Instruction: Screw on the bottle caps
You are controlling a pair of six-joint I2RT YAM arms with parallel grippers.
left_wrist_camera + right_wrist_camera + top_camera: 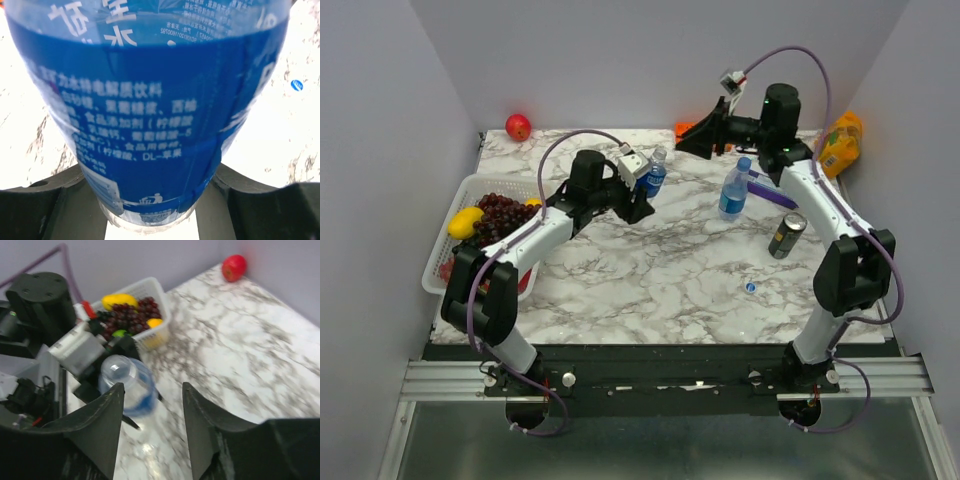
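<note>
A: What has the left hand (155,200) got?
B: It's closed round an open-mouthed bottle (150,110), well left of the can (786,235) and farther back.
A: And the right hand (152,395)?
B: Spread wide, holding nothing, raised over the worktop (650,270) behind and left of the can.
A: The other bottle (733,190)?
B: Standing just left of the can, a little behind it, a blue cap (744,163) on its neck.
A: Any loose cap (750,287)?
B: One, flat on the worktop, in front of the can, slightly left.

White links (535,238), black joints (480,290), purple cables (582,133)
</note>
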